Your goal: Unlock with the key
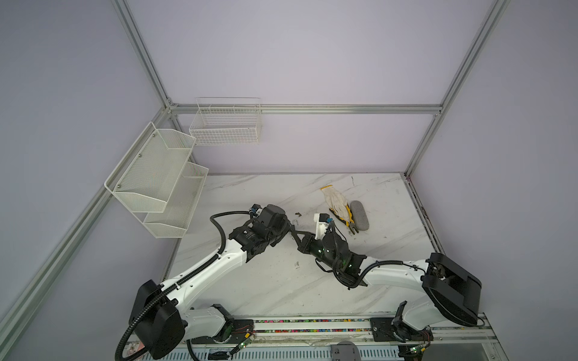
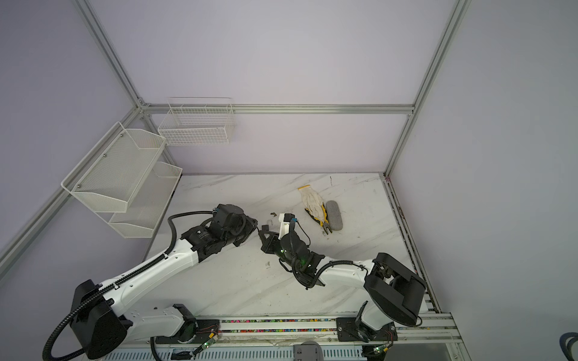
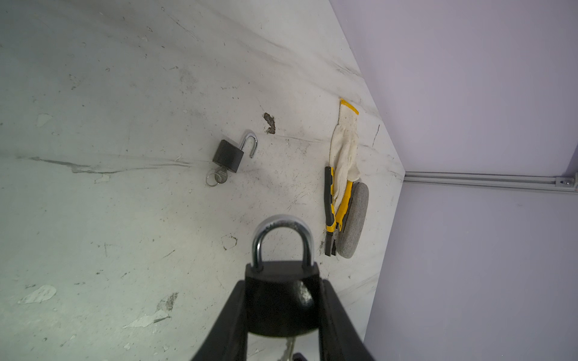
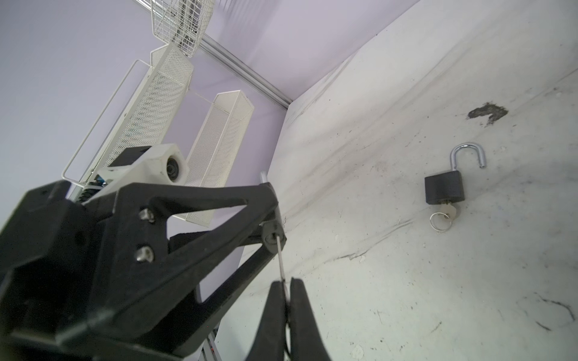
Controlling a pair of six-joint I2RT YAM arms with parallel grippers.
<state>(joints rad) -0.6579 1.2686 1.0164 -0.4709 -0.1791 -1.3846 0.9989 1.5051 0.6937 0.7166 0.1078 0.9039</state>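
Observation:
My left gripper [image 3: 281,283] is shut on a black padlock [image 3: 280,301], and the padlock's silver shackle [image 3: 283,237] is closed. The right gripper [image 4: 286,286] is shut on a thin silver key [image 4: 281,261]. The key's blade reaches into the keyhole in the padlock's underside [image 4: 274,235]. In both top views the two grippers meet tip to tip at mid-table, left gripper [image 1: 288,229] facing right gripper [image 1: 297,235]. A second black padlock [image 3: 228,155] lies on the table with its shackle swung open and a key with a ring in it [image 4: 444,215].
A white glove [image 1: 335,198], yellow-handled pliers [image 1: 347,218] and a grey oval case [image 1: 359,215] lie together at the back right. White mesh shelves [image 1: 156,184] and a wire basket [image 1: 226,125] hang on the left and back walls. A dark mark [image 3: 269,122] stains the table.

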